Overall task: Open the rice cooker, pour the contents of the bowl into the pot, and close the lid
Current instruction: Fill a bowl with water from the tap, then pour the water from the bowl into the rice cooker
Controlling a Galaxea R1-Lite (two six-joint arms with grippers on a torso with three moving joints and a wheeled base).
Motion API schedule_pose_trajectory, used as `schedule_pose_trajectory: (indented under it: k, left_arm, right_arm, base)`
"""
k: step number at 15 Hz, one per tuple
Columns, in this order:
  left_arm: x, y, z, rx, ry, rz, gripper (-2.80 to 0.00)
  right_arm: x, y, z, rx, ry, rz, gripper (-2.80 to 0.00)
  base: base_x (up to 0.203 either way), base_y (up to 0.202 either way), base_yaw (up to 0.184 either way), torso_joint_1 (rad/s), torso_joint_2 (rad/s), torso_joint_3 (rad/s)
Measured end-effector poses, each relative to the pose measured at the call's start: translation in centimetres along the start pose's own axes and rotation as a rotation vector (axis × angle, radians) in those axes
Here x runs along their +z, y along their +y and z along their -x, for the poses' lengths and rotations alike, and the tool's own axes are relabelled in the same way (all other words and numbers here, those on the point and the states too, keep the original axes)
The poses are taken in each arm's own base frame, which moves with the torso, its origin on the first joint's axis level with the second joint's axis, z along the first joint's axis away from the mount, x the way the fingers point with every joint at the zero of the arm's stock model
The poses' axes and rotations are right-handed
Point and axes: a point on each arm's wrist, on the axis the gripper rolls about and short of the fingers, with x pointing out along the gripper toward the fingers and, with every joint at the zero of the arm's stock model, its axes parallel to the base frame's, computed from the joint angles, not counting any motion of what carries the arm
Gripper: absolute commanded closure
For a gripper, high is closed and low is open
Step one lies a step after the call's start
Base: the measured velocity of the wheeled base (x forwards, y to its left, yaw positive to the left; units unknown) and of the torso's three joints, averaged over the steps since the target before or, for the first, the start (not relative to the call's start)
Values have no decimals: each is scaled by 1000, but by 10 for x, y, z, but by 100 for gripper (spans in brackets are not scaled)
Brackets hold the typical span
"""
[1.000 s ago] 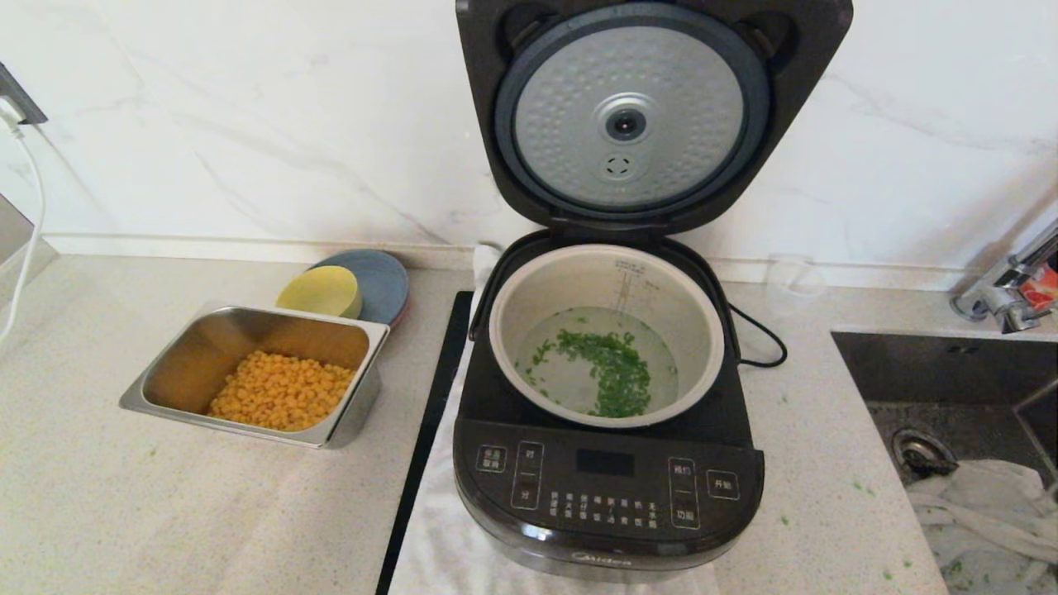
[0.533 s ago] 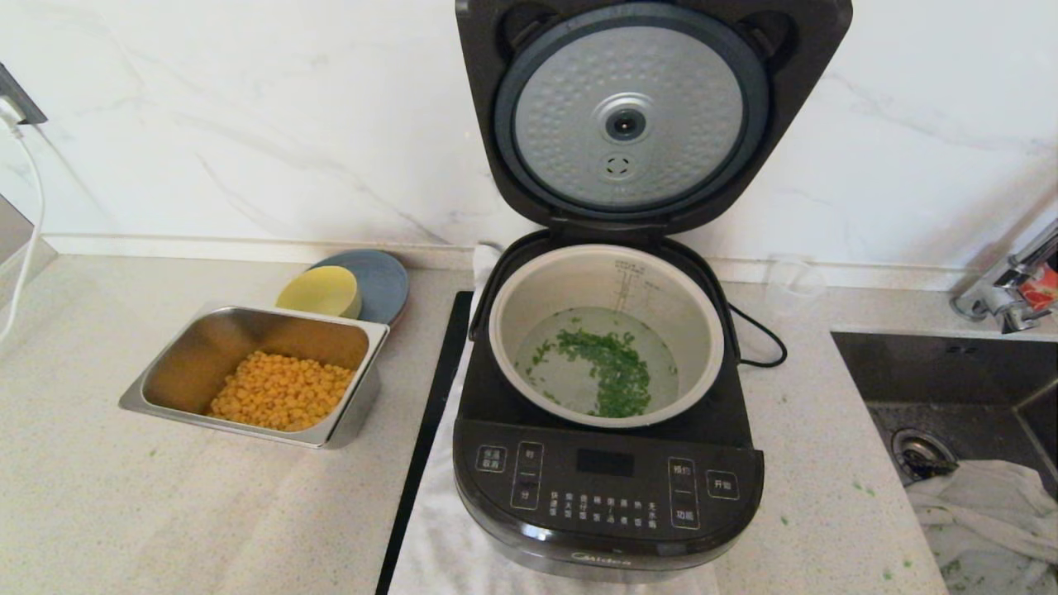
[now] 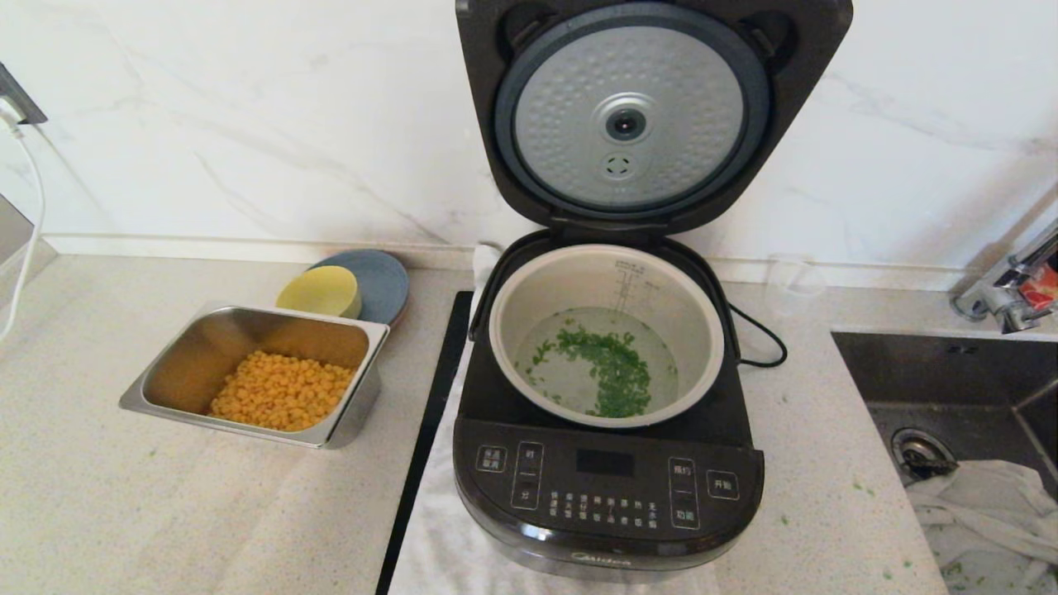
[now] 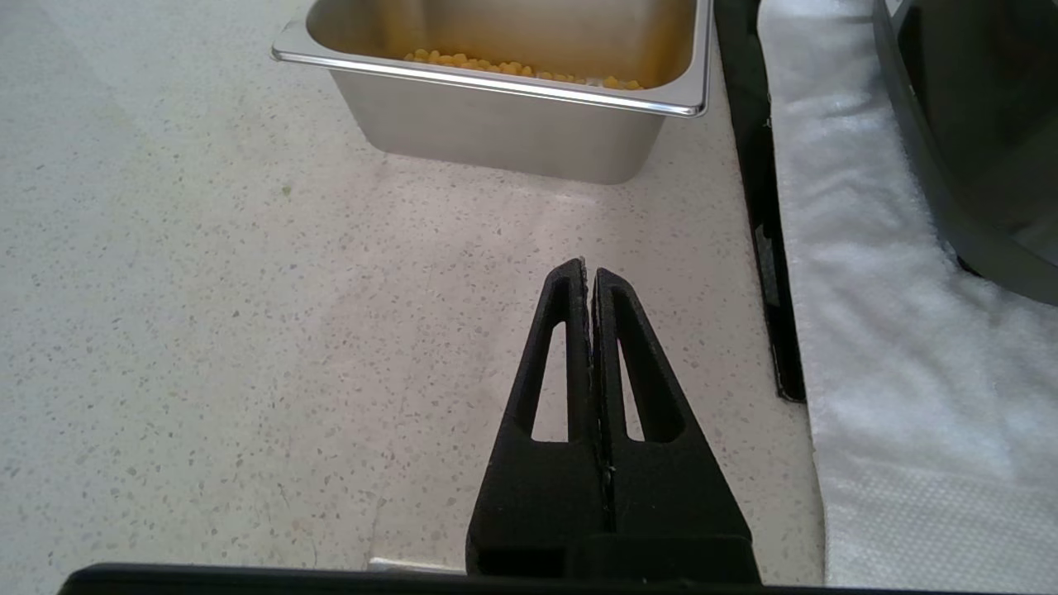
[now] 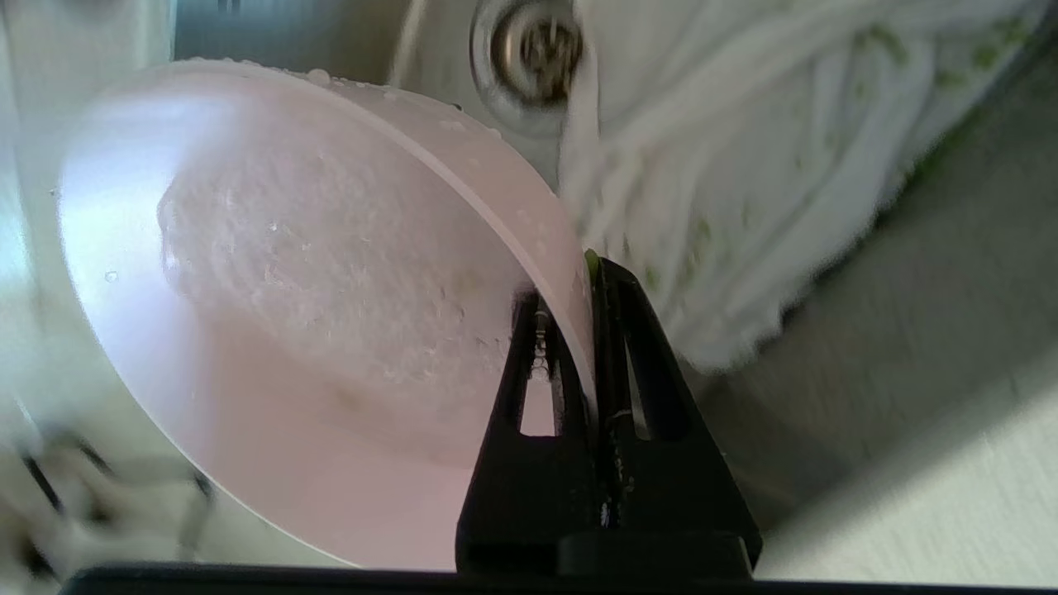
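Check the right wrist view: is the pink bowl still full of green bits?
No. The bowl, clamped at its rim by the right tool over the sink, shows a wet, whitish-pink inside with no heap of green bits.

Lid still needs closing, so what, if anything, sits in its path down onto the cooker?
Nothing visible does. The lid stands upright and open; only the pot with the green bits lies beneath, below the rim. Neither tool shows in the head view.
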Motion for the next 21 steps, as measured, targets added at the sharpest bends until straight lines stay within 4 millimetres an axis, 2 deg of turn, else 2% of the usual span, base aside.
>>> schedule_pose_trajectory:
  k: [4, 7, 9, 15, 19, 21]
  left_arm:
    - [0, 0, 0, 0, 0, 0, 0]
    - [0, 0, 0, 0, 0, -1, 0]
    - [0, 0, 0, 0, 0, 0, 0]
    - [0, 0, 0, 0, 0, 0, 0]
    - [0, 0, 0, 0, 0, 0, 0]
    - [0, 0, 0, 0, 0, 0, 0]
  right_arm:
    - [-47, 31, 31, 11, 69, 144, 0]
    - [-90, 66, 57, 53, 90, 257, 0]
    - [-127, 97, 76, 75, 120, 368, 0]
    - [-226, 167, 135, 196, 165, 652, 0]
    - [-268, 207, 183, 301, 98, 781, 0]
    - [-283, 224, 196, 339, 73, 817, 0]
  base:
    - [0, 0, 0, 0, 0, 0]
    - [0, 0, 0, 0, 0, 0]
    - [0, 0, 0, 0, 0, 0]
    - [0, 0, 0, 0, 0, 0]
    - [0, 0, 0, 0, 0, 0]
    - [0, 0, 0, 0, 0, 0]
